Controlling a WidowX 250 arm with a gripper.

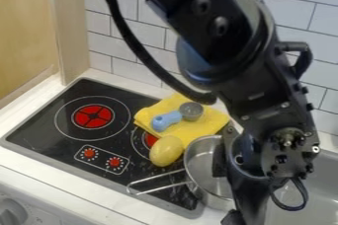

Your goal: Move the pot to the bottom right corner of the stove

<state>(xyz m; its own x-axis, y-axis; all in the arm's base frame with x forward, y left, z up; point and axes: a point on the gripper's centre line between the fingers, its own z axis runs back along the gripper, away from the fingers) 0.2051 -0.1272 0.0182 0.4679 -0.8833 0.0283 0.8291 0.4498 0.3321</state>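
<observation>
Pale tiled wall (119, 46) rises behind a white desk (66, 177), with a wooden panel (26, 26) at the left edge of the view. Across the right half hangs the black arm (251, 81), a small round mark on its lower joint too small to read. Below it, the end effector (249, 194) is at the pot (208, 167), covering part of it; I cannot tell how far open it is, or whether it has hold of anything. The black stove (39, 120) lies slantwise, and a grey sink (323, 189) is at the lower right. Near the stove's lower right corner, the metal pot has its mouth up, perhaps tilted slightly. Its wire handle (158, 175) points to the left and a little down, so its long axis runs that way. Beside it lie a yellow cloth (208, 125) and a yellow oval object (166, 151). A blue-handled scoop (167, 120) with a grey bowl rests on the cloth.
</observation>
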